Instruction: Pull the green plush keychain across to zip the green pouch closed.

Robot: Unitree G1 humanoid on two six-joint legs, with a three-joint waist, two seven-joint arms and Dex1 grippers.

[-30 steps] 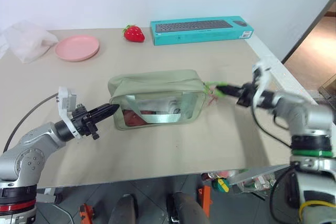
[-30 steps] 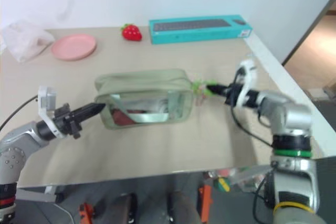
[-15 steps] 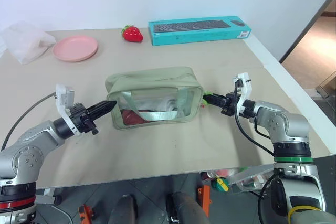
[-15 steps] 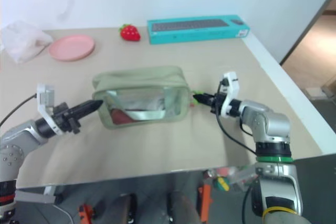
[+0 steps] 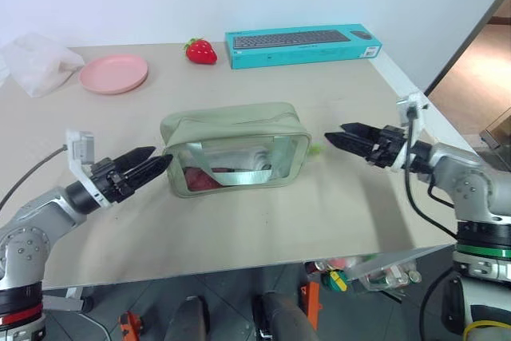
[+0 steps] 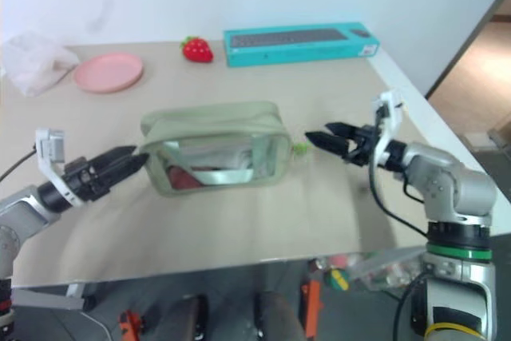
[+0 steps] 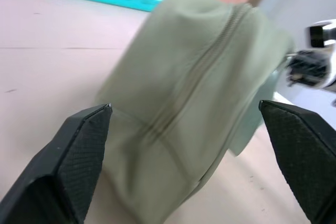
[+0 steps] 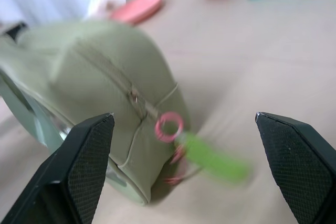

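Note:
The green pouch point(image 5: 235, 148) stands in the middle of the table, and its zipper point(image 7: 210, 61) runs shut along the top. The green plush keychain point(image 8: 212, 156) hangs loose from a pink ring point(image 8: 169, 126) at the pouch's right end, low by the table point(image 5: 314, 148). My right gripper point(image 5: 335, 132) is open, a short way right of the keychain and above the table, holding nothing. My left gripper point(image 5: 158, 157) is open just off the pouch's left end, its fingers point(image 7: 79, 150) spread on either side of that end without touching it.
A teal keyboard box point(image 5: 303, 44), a red strawberry toy point(image 5: 202, 51), a pink plate point(image 5: 113, 73) and a white bag point(image 5: 40, 60) lie along the far side. The table's right edge point(image 5: 403, 85) runs close behind my right gripper.
Both grippers have opened. The right one let go of the keychain, then rose and drew back to the right. The left one released the pouch's left end and backed off leftward.

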